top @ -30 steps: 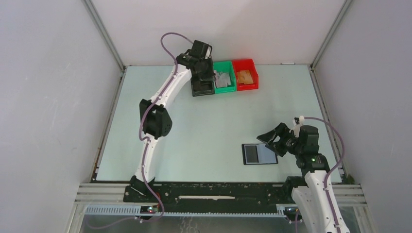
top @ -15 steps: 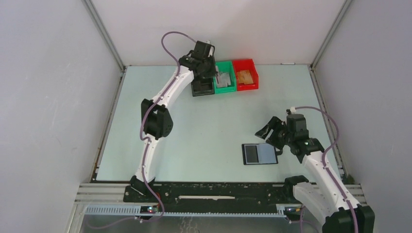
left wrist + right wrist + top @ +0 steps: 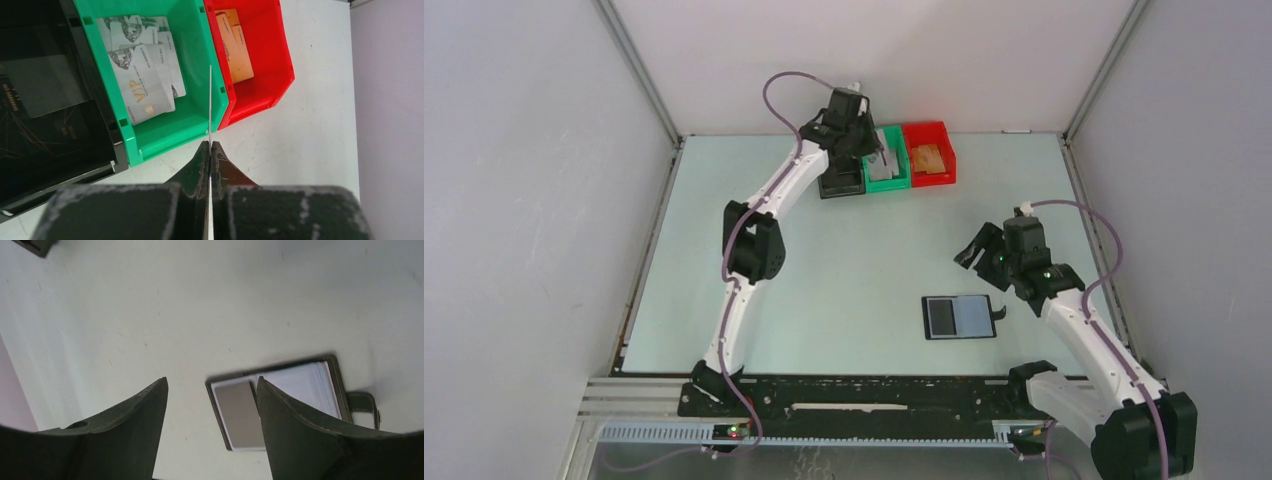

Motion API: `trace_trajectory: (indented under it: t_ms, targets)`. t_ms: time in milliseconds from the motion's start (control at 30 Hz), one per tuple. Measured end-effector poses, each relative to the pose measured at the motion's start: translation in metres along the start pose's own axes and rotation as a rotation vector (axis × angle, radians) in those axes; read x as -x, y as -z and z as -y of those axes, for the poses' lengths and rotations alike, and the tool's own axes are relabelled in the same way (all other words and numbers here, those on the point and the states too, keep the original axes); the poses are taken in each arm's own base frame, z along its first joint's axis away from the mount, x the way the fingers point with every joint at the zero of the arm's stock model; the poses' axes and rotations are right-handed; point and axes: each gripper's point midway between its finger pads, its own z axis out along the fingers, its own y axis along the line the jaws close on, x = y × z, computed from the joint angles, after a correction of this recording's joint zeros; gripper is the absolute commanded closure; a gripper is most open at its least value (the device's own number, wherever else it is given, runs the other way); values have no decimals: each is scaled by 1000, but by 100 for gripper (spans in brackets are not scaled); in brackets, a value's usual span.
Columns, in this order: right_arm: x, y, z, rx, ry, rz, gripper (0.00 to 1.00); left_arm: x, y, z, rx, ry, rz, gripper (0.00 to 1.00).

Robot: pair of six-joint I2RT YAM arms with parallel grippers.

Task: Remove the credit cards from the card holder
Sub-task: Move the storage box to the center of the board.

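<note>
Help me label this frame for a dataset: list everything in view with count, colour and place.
card holder: one, black, lying open on the table near the right arm
cards in the holder: a pale stack plus one grey card, count unclear
green bin: one, far table edge, between the other two bins
red bin: one, right of green
black bin: one, left of green, dark contents unclear
silver cards: several, in the green bin
orange cards: several, in the red bin
held card: one, seen edge-on, over the green bin's right wall
table: one, pale green
left tool: shut on the held card
right tool: open, above the table near the card holder
</note>
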Motion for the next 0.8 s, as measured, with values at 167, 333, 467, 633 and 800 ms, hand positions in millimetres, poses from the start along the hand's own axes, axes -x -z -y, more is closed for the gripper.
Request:
trace_trajectory:
  t_ms: [167,333,467,633,800]
  targets:
    - [46,-12,-16,-52,12,79,26,-15,-6,-3,-27,11,-44,100]
    - [117,-49,-33,-97,-3,140,26,-45,6,-13,-27,15,-138,100]
    - [167,-98,-45,-126,23,145,24,-50,37,-7,-51,5,-166,100]
    - [211,-162,-68,-102,97,140,22,-32,88,23,-140,-25,-135,100]
    - [241,-206,-82,-81,170,155,21,-32,124,34,-192,-51,-134,100]
